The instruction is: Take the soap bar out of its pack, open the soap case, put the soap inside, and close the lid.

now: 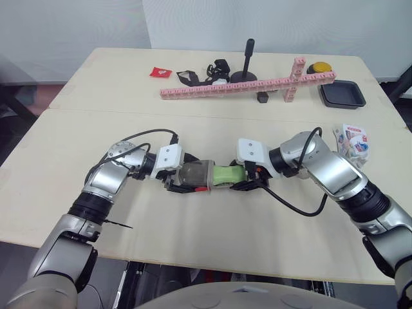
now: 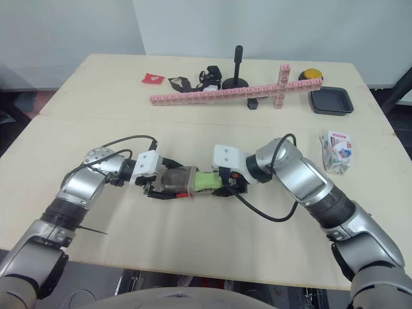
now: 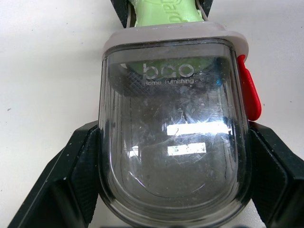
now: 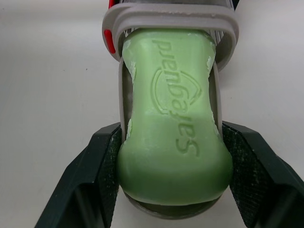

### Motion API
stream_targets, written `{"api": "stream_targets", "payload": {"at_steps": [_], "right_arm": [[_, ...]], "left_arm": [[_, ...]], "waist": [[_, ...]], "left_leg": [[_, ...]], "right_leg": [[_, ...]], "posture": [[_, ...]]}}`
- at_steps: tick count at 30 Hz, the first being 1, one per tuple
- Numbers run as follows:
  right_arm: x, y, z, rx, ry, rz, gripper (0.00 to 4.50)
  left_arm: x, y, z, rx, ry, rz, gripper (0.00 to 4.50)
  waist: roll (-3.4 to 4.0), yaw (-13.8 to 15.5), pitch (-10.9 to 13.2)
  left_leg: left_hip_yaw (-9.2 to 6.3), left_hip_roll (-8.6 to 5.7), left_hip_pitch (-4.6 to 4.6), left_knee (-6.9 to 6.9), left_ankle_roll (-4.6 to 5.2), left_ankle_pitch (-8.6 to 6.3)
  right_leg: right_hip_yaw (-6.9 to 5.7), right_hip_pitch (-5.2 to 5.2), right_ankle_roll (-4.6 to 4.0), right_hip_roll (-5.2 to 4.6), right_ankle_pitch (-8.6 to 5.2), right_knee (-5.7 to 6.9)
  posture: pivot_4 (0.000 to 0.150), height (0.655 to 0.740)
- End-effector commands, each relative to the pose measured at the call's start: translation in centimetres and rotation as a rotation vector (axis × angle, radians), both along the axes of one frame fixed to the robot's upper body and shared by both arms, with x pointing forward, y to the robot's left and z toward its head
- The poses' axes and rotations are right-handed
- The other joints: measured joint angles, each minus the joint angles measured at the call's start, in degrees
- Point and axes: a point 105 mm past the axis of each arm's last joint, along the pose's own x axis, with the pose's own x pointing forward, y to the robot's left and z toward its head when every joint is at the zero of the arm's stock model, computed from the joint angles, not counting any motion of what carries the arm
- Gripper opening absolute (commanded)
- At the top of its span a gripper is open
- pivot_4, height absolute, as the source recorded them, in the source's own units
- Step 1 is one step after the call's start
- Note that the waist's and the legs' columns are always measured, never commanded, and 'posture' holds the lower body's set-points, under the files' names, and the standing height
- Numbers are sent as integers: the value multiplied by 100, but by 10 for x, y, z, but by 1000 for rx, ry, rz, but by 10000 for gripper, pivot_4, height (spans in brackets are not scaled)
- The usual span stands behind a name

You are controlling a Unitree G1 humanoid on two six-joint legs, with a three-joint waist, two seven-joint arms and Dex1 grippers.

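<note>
Left eye view: both arms meet low over the near bench, mid-scene. The left pincer pinches the clear cover of the soap case by its two sides. The right pincer pinches the grey tray carrying the green soap bar, whose left end sits just inside the cover's mouth. Held end to end like this, one half is probably steadied so the other can slide in. The pack lies at the right edge, well apart.

Left wrist view adds the red latch on the cover's side, and soap showing through the plastic. Right wrist view adds the bar lying flat, lettering up, with the fingers seemingly on the tray rim rather than the soap.
</note>
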Motion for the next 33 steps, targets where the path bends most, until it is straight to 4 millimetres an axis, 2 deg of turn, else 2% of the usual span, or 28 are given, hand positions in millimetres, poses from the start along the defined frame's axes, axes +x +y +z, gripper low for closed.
{"api": "stream_targets", "payload": {"at_steps": [1, 5, 10, 12, 15, 23, 29, 33], "right_arm": [[6, 7, 10, -27, -60, 0, 25991], [7, 17, 15, -44, -76, -16, 25991], [8, 17, 15, -35, -51, -38, 25991], [4, 16, 16, -25, -23, -21, 36277], [3, 15, 19, -16, -18, -12, 44931], [1, 5, 22, -2, -30, -11, 44931], [15, -15, 23, 37, -63, -84, 44931], [15, -26, 24, 108, -76, -75, 32514]], "left_arm": [[4, -9, 16, -41, -76, -16, 34761], [5, -15, 18, -53, -82, -20, 34761], [6, -15, 17, -52, -83, -17, 34761], [7, -14, 17, -50, -83, -13, 34761], [7, -14, 16, -44, -85, -13, 34761], [5, -13, 15, -42, -80, -16, 34761], [6, -12, 15, -39, -79, -12, 34761], [6, -9, 15, -33, -81, -13, 34761]], "waist": [[0, -2, 0], [0, 0, 0], [0, 19, 0], [0, 21, 0], [0, 21, 0], [0, 34, 0], [0, 41, 0], [0, 42, 0]], "left_leg": [[0, 0, 0, 0, 0, 0], [1, 0, 0, 0, -3, 2], [2, 0, -2, 0, -5, 2], [2, 0, -1, 0, -5, 2], [2, 0, -1, 0, -5, 3], [2, 0, -1, 0, -5, 3], [4, 0, -2, 0, -5, 2], [5, 1, -2, 0, -5, 2]], "right_leg": [[1, -1, 0, 0, 0, 1], [2, -5, 1, 0, 1, 8], [3, -6, 12, 0, 7, 9], [3, -6, 12, 0, 7, 9], [3, -6, 13, 0, 7, 9], [4, -6, 14, 0, 8, 11], [6, -6, 15, 0, 9, 9], [5, -6, 15, 0, 9, 10]], "posture": [[1500, 7330], [1500, 7330], [1500, 7330], [1500, 7330], [1500, 7330], [1500, 7330], [1500, 7330], [1500, 7330]]}}
